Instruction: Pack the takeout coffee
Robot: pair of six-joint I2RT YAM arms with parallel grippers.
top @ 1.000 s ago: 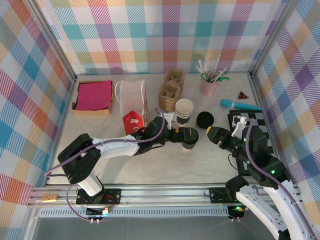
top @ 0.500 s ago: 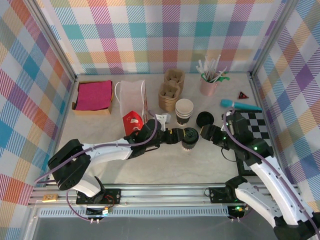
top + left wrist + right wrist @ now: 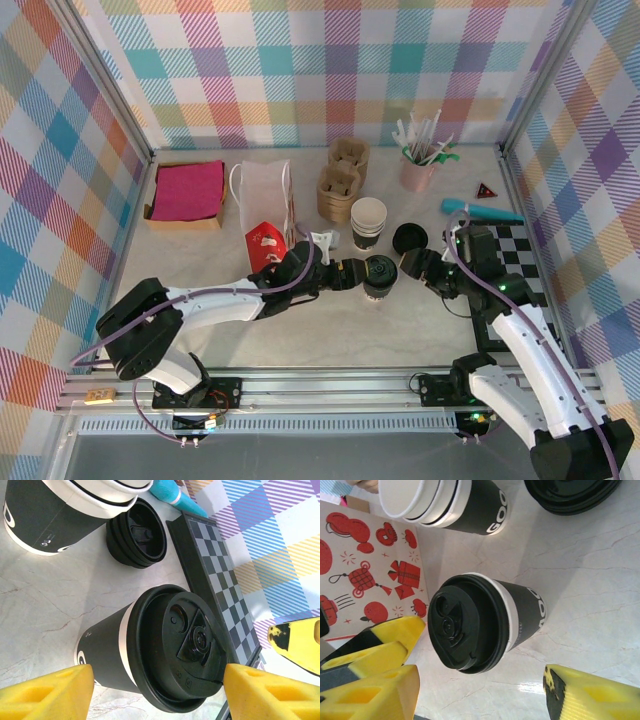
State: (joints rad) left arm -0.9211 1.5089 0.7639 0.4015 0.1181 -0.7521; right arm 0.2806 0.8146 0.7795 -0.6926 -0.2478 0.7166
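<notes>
Marble tabletop (image 3: 330, 335), plaid walls all round, and the takeout coffee (image 3: 379, 275) stands upright mid-table, near the stacked cups (image 3: 367, 222). Left gripper (image 3: 159, 677) is open just short of it; right gripper (image 3: 480, 680) is off to its right, jaws wide, not touching

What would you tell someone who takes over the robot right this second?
Left hand: open, just short of the black-and-white paper coffee cup, not gripping it.
Right hand: open, near the cup, holding nothing.
Cup: upright on the pale marbled table, right of the white paper bag with red pictures, not inside it.
Done: the round black plastic lid is on.
To do: lift the cup and pack it, probably into that bag.
</notes>
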